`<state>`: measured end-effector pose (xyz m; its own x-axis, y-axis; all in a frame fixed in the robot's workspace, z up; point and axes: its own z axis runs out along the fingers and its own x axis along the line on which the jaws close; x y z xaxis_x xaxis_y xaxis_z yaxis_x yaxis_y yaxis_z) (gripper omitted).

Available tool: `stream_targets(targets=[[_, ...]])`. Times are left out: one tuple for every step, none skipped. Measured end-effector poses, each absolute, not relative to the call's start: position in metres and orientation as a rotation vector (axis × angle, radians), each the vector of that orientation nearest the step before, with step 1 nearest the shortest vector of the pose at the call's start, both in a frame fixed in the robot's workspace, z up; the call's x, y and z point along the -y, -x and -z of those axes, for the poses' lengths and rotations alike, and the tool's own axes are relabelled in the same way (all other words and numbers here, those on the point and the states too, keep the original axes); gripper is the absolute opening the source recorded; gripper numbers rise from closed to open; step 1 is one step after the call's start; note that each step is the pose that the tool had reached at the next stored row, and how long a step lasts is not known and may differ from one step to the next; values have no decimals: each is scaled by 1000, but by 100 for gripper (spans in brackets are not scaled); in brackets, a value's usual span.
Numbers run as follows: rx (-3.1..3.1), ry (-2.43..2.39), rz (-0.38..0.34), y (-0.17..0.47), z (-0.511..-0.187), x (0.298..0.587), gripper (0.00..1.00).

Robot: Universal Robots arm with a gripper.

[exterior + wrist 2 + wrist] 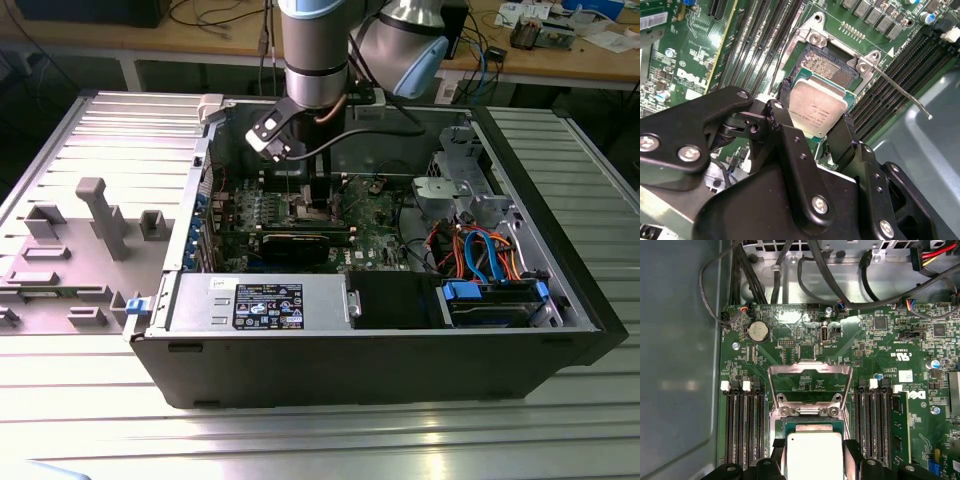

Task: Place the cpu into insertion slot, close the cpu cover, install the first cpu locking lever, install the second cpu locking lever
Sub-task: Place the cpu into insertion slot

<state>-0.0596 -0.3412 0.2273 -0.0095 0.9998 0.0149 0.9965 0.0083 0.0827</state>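
The cpu (817, 111) (812, 456), a silvery square chip with a thin green rim, sits between my black fingers (781, 112) (777, 446). My gripper (812, 120) (814, 452) is shut on it. The chip hovers partly over the insertion slot (832, 65) (810, 426), and part of the gold-tinted pin field still shows past its edge. The cpu cover (810, 369) stands swung open beyond the slot. A thin wire locking lever (902, 95) is swung out to one side. In the exterior view the gripper (313, 192) reaches down into the open computer case over the board.
Long black memory slots (742, 425) (875, 420) flank the socket on both sides. Cables (805, 270) run along the board's far edge. In the case (380, 360) lie a graphics card (295, 240), a power supply (260, 300) and a drive bay with orange and blue cables (490, 255). Grey fixtures (100, 215) stand at the exterior view's left.
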Motion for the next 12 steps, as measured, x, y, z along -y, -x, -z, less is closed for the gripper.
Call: stream_targets(targets=[[-2198, -2174, -108, 61, -225, 341, 55], [-2198, -2174, -108, 62, -223, 341, 55], [-2197, -2174, -109, 63, -220, 341, 55], [-2197, -2174, -109, 64, -219, 341, 55], [-2197, -2174, -109, 64, -218, 341, 55], [-2197, -2174, -110, 65, -215, 340, 55], [-2196, -2175, -109, 65, -213, 340, 55], [-2189, -2181, -109, 65, -210, 339, 55], [-2181, -2189, -109, 65, -208, 339, 55], [-2183, -2187, -109, 65, -204, 339, 55], [-2184, -2186, -109, 65, -202, 339, 55], [-2183, -2187, -108, 65, -201, 339, 55]])
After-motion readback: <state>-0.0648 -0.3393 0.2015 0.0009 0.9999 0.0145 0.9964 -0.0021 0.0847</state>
